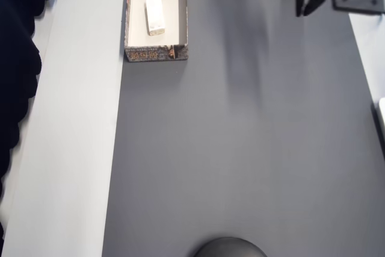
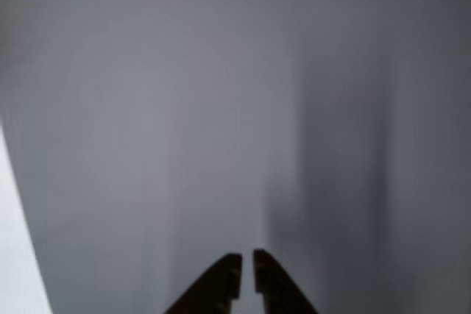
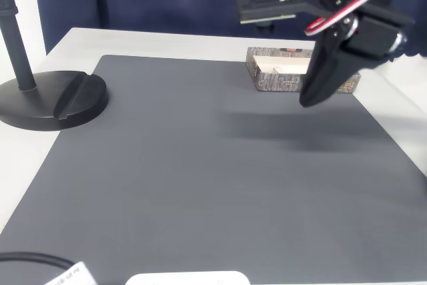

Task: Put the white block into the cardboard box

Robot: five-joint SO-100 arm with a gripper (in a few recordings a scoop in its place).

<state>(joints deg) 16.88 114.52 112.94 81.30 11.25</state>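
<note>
The block (image 1: 155,15) lies flat inside the box (image 1: 183,16), toward the middle of its cream floor, long side running with the box's length. In the overhead view the box sits at about eleven o'clock, on the dark grey mat (image 1: 240,136), along the edge where it meets the pale surface (image 1: 78,148); its notched short wall faces six o'clock.

The end effector (image 1: 308,4) hangs at about one o'clock in that view, well apart from the box, its dark fingers pointing down above the mat. In the wrist view its two fingertips (image 2: 246,273) stand nearly together, a thin slit between them and nothing held.

From the fixed view the end effector (image 3: 313,95) hovers above the mat just in front of the box (image 3: 267,77). A black round stand (image 3: 53,98) sits at nine o'clock.
</note>
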